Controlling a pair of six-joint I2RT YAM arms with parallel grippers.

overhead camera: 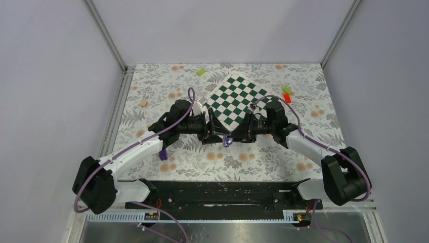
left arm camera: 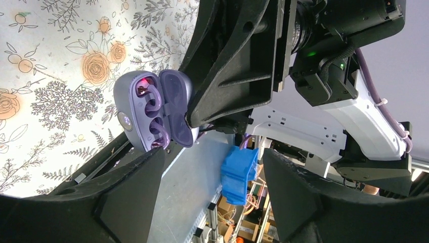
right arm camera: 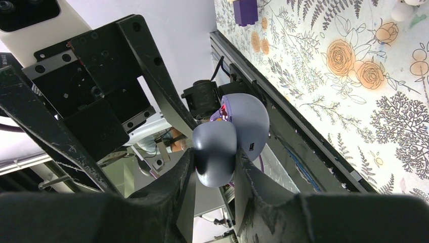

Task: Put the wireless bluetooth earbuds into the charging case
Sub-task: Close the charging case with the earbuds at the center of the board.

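Black fingers (right arm camera: 188, 172) of the right claw (right arm camera: 214, 157) fill the foreground of the right wrist view, pressed against either side of one rounded half of the charging case (right arm camera: 216, 149). The case is pinched there and held above the floral counter (right arm camera: 354, 76). Its other half stands behind, showing small red lights and a port on its edge. From the left wrist view the case hangs hinged open with its hollow side facing the camera, a red light glowing at its upper end. Two purplish loops (left arm camera: 154, 121) sit in the wells, too unclear to name. Just short of the case, the left claw (left arm camera: 212, 154) is spread wide with nothing between its fingers. From above, both claws meet at mid-counter, beside the near corner of the chessboard (overhead camera: 235, 98). A purple block (overhead camera: 163, 154) lies by the left arm, and a green block (overhead camera: 201, 72) lies beyond the board.
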